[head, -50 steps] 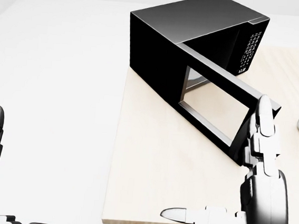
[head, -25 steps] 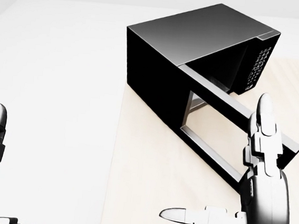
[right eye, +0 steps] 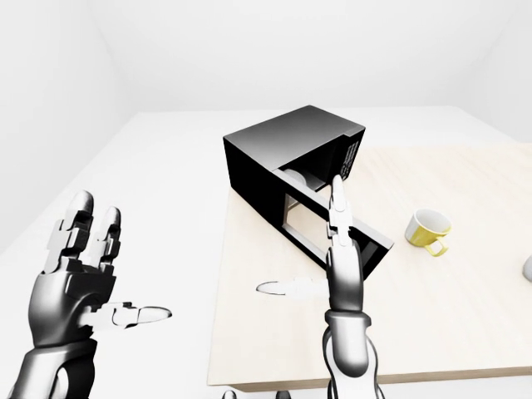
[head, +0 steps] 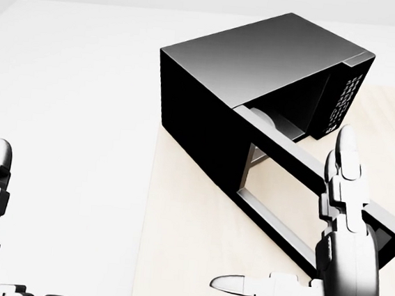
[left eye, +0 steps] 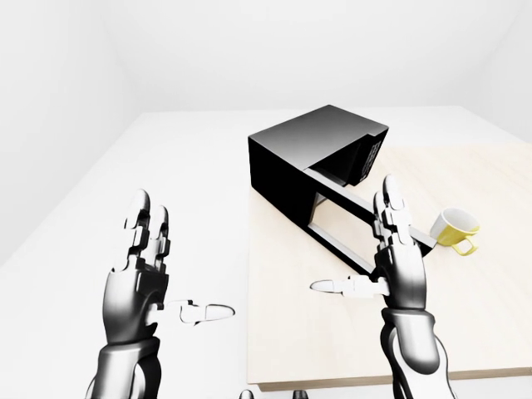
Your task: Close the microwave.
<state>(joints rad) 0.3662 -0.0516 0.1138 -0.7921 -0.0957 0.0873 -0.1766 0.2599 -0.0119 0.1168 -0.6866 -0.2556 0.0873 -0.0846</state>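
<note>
Right hand [head: 344, 260] is raised with its fingers [head: 343, 169] straight and held together and its thumb stretched out sideways toward the left of the head view; it grips nothing. Just beyond its fingertips stands the microwave [head: 261, 63], a black box turned at an angle on the table [left eye: 499, 316]. Its door [head: 310, 215] is swung open and juts toward the hand; in the head view the fingers overlap the door's free end, but whether they touch it cannot be told. Through the door's window the pale tabletop shows. Above the fingers, on the microwave's face, sits the keypad [head: 344, 99], and a round plate inside the cavity shows past the door's hinge side.

Left hand [left eye: 137, 283] is also up and open, fingers together and upright, thumb pointing toward the right hand. It hangs well apart from the microwave, off the table's left edge, over the white floor [left eye: 166, 166], and holds nothing.

To the right of the right hand, near the door's end in the left-eye view, a yellow cup [left eye: 453, 229] rests on the table, upright, its white inside seen from above, handle low on its right side. It is apart from both the hand and the door.
</note>
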